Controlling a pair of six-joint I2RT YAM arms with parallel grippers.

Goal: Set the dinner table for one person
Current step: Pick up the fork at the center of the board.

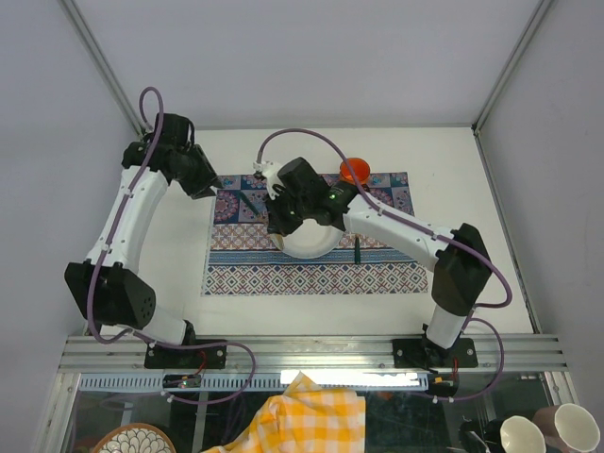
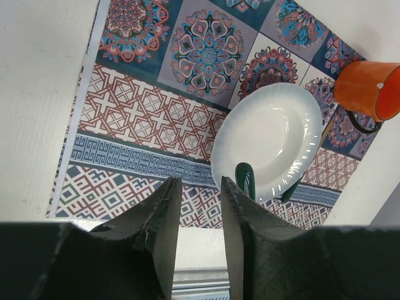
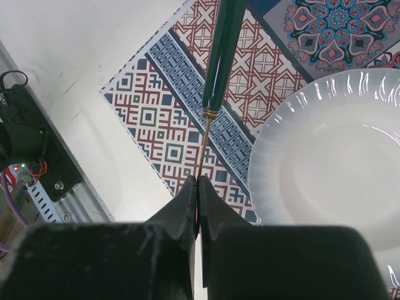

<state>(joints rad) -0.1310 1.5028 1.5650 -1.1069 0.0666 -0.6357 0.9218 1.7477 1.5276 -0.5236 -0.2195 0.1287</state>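
Right wrist view: my right jaws are pinched shut on the thin gilt neck of a green-handled utensil. Its handle points away over the patterned cloth, just beside the left side of the white plate. That, I judge, is where this piece belongs in a setting for one. Whether it rests on the cloth I cannot tell. A second green-handled piece lies on the plate's other side, and an orange cup stands near the cloth's far right corner. My left jaws hang a little apart, gripping nothing, near the cloth's far left corner, clear of the work. The white bench carries the cloth at its middle.
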